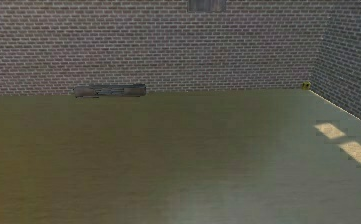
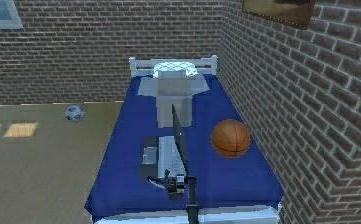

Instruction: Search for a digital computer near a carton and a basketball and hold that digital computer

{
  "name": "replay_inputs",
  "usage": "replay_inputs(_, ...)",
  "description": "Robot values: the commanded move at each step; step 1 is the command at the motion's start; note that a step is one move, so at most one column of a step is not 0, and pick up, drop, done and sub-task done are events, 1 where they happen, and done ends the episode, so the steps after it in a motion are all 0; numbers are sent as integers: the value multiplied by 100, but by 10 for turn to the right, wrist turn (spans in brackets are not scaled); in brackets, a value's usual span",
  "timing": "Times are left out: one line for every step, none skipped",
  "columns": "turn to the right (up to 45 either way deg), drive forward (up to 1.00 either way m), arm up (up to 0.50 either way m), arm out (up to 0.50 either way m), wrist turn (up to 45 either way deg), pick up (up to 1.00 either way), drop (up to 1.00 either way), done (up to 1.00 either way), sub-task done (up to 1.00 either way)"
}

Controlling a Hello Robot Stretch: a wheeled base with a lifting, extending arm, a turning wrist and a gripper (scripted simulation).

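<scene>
Digital computer (image 2: 164, 150): a laptop with its lid raised; the grey base lies flat near the middle of the bed (image 2: 126, 145), on the blue cover; the dark screen stands upright, seen almost edge-on. Carton (image 2: 178, 88): a pale grey box with top flaps spread; it stands on the same bed toward the headboard end, just beyond the laptop. Basketball (image 2: 230, 138): orange with dark seams; it rests on the cover at the arm side view's right, near the laptop and apart from the carton.
</scene>
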Motion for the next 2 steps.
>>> replay_inputs(0, 0, 10, 0, 0, 0, 0, 0, 0)
replay_inputs(0, 0, 0, 0, 0, 0, 0, 100, 0)
